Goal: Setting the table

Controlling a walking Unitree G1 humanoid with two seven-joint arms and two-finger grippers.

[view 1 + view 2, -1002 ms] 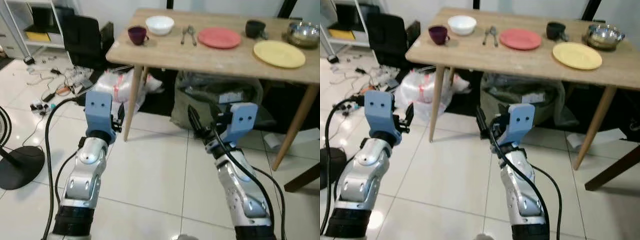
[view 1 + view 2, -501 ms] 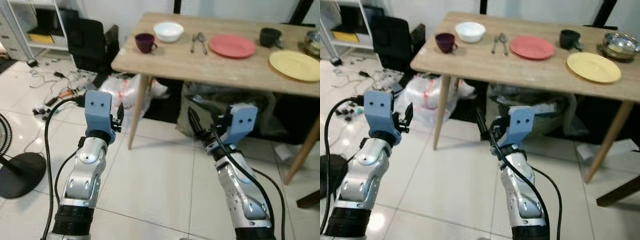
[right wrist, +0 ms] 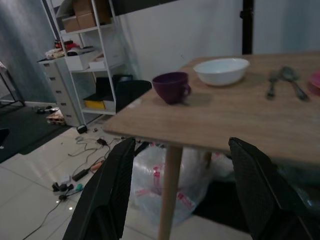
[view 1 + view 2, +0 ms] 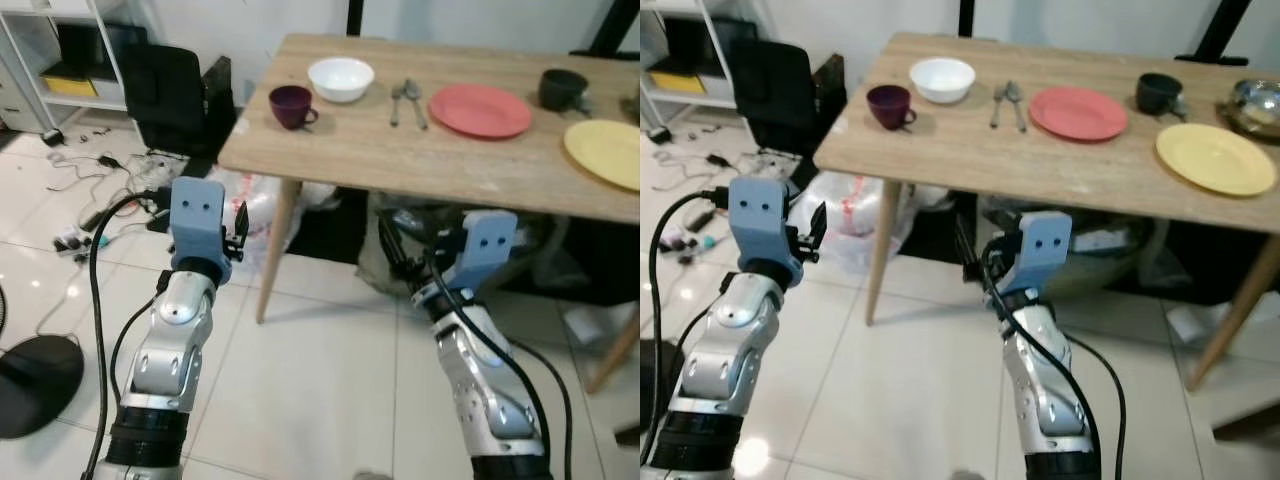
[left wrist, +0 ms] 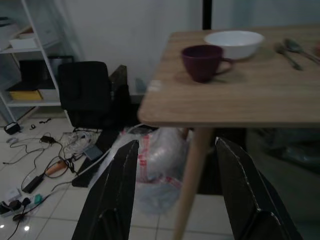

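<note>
A wooden table stands ahead of me. From left to right it carries a purple cup, a white bowl, a spoon and fork, a red plate, a black cup and a yellow plate. A steel bowl sits at the far right. My left gripper is held up below and short of the table's left corner, open and empty. My right gripper hangs under the table's front edge, also open and empty. In the wrist views the left gripper and right gripper face the purple cup.
The table leg stands between my arms. A white plastic bag and a dark bag lie under the table. A black chair, a white shelf and loose cables are at the left, a fan base at the lower left.
The camera has moved toward the table, so the table looks nearer and lower in the picture. Both arms keep the same raised pose with open fingers.
</note>
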